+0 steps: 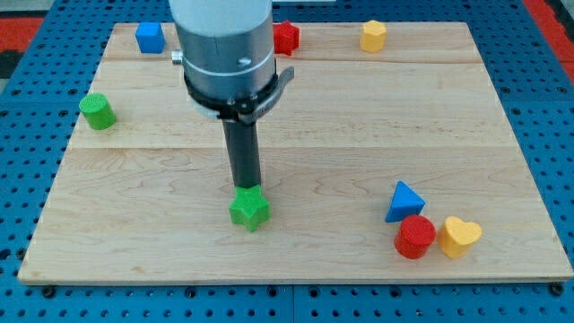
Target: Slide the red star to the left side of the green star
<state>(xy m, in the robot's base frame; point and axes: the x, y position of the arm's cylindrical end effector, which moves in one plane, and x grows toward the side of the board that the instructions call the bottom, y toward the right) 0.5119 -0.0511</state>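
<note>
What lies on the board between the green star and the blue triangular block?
Nothing: in the camera view, only bare wood lies between the green star and the blue triangular block.

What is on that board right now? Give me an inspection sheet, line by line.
Surface: wooden board, level.
Job's things: green star near the view's bottom; red star at the view's top, partly behind my arm.
Clutter: blue cube, yellow block, green cylinder, blue triangle, red cylinder, yellow heart.
Claw: none; my tip is at the green star's top side.
Cables: nothing seen.
Surroundings: blue perforated base.
</note>
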